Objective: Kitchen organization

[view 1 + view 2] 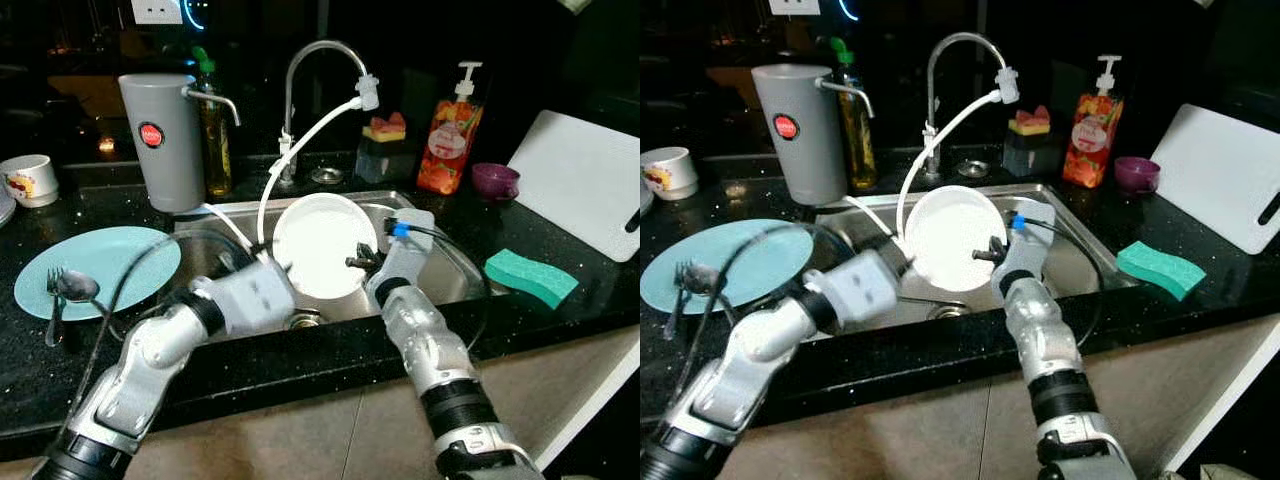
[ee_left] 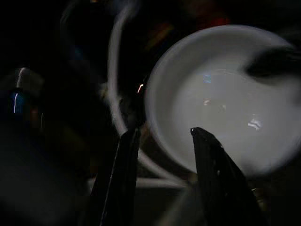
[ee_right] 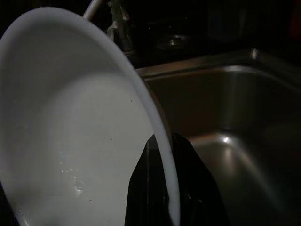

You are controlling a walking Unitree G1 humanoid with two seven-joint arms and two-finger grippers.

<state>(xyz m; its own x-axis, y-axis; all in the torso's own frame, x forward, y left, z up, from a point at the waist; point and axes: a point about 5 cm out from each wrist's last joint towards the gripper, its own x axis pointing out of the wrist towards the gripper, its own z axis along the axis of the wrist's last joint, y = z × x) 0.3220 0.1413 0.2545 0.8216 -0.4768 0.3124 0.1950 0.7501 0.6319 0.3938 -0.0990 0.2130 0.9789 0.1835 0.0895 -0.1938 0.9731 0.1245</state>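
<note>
Over the sink, the right hand is pinching the rim of the white bowl, held tilted. The left hand is spread beside the bowl's other edge.

No legible text: illegible red round logo on the grey canister, blurred soap bottle label.
</note>
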